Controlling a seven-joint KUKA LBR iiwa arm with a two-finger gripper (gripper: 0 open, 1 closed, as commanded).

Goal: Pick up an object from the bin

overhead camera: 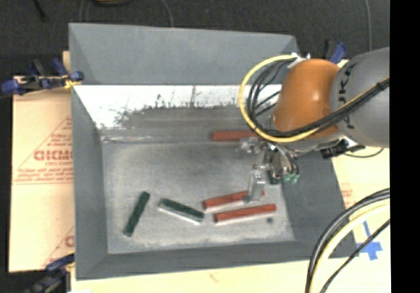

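From above, the gripper [258, 187] hangs at four o'clock in the grey bin [170, 167], over the right end of a red bar [223, 202], jaw state impossible to tell; a clean pick probably means straddling that bar, clear of its twin [244, 214] toward five o'clock.

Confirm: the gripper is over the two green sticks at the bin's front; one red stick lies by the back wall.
Wrong colour. The camera view shows the gripper over the two red sticks at the bin's front; the green sticks lie further left. One red stick lies by the back wall.
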